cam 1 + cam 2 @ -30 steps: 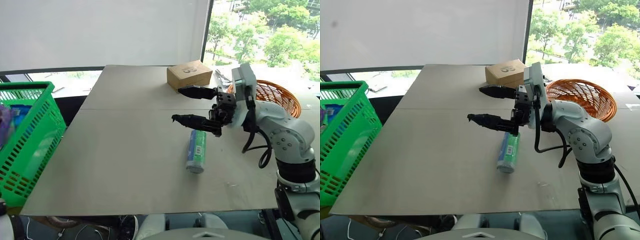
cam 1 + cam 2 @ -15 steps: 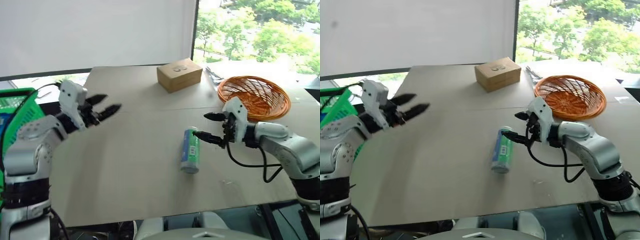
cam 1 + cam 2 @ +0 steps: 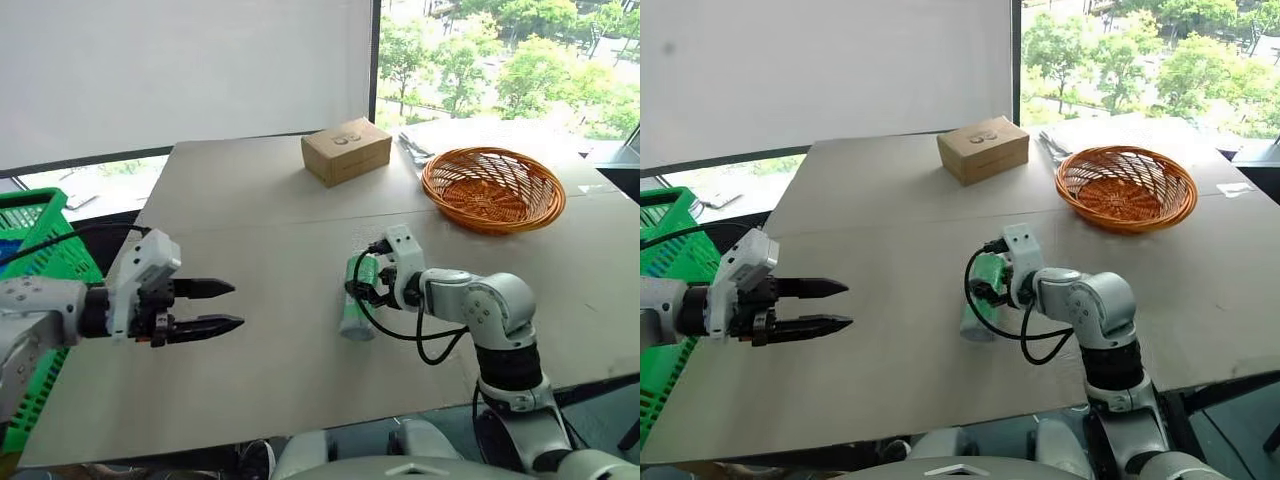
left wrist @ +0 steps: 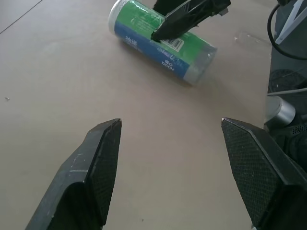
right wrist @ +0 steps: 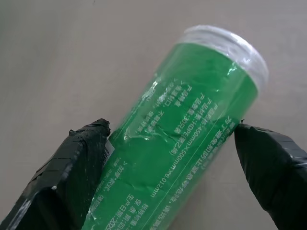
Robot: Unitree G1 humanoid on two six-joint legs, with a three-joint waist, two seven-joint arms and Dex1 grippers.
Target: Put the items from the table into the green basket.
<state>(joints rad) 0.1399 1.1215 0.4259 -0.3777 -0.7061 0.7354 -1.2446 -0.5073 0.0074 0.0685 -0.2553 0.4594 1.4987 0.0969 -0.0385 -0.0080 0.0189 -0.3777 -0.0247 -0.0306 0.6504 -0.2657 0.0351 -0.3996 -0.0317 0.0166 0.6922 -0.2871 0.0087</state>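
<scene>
Item count, this moment:

- Green cans: one (image 3: 357, 297), lying on its side on the tabletop (image 3: 260, 230).
- Cardboard boxes: one (image 3: 346, 151), at the far side.
- Orange wicker baskets: one (image 3: 492, 187), round and shallow.
- Green baskets: one (image 3: 40, 262), with slotted sides, at the tabletop's left edge.
- End effectors: two, the left end effector (image 3: 219, 307) and the right end effector (image 5: 168, 167), each with two black fingers.
- Tabletops: one, with a single seam line across it.

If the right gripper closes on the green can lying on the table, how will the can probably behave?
The green can lies on its side on the table, so a nudge probably rolls it. Its glossy, wrinkled wrap looks slippery. The right gripper straddles its round body, so an off-centre squeeze might squirt it out.
</scene>
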